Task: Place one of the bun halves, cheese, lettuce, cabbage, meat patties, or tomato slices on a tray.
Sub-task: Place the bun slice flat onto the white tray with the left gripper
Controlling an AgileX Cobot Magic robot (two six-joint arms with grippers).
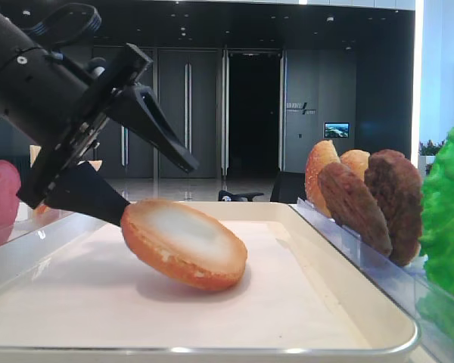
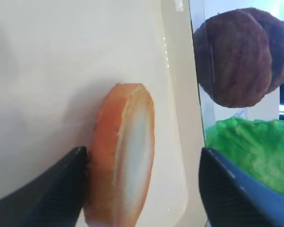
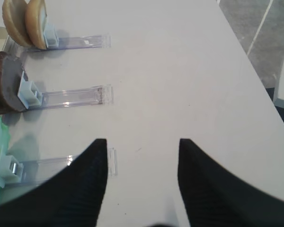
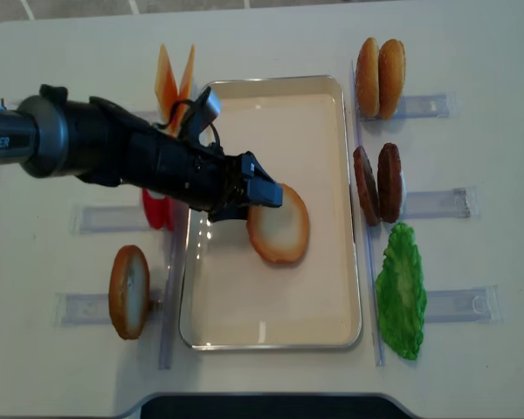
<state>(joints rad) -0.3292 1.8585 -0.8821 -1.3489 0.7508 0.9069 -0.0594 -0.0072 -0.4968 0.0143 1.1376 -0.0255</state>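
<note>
A bun half (image 1: pixel 183 243) with a golden crust and pale flat face lies tilted on the white tray (image 1: pixel 60 295), its right edge down on the liner. My left gripper (image 1: pixel 159 189) is open around it. The lower finger touches the bun's raised left edge and the upper finger stands well clear. From above, the bun half (image 4: pixel 279 224) sits mid-tray (image 4: pixel 271 297) at the left gripper (image 4: pixel 260 199). In the left wrist view the bun half (image 2: pixel 123 165) leans on the left finger (image 2: pixel 61 189). My right gripper (image 3: pixel 142 142) is open over bare table.
Clear holders flank the tray. On the right stand two bun halves (image 4: pixel 380 77), meat patties (image 4: pixel 377 182) and lettuce (image 4: pixel 402 292). On the left stand cheese (image 4: pixel 173 78), a tomato slice (image 4: pixel 157 209) and another bun half (image 4: pixel 128 291).
</note>
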